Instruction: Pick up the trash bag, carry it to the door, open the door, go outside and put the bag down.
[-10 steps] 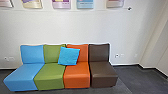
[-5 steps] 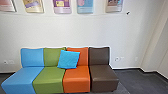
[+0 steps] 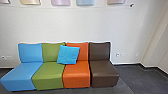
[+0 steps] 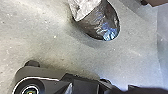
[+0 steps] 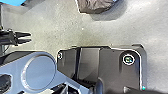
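Note:
A dark, shiny trash bag (image 4: 98,22) sits on the grey floor in the left wrist view, pale and crumpled at one end, with a bluish glint at the other. Part of the same bag (image 5: 96,6) shows in the right wrist view, in front of the robot's base and apart from it. Also in the right wrist view is my left gripper (image 5: 26,37), open, its two black fingers parted with nothing between them. The bag lies away from these fingers. The state of my right gripper cannot be made out.
Ahead, a row of blue (image 3: 21,75), green (image 3: 48,75), orange (image 3: 76,75) and brown (image 3: 103,75) seats stands against the white wall (image 3: 75,25). A blue cushion (image 3: 68,54) leans on the backrests. Dark floor (image 3: 140,80) runs along their right side.
The head camera has rocked, so the whole scene dropped and then rose again in the head view. The seats and cushion keep their places relative to each other.

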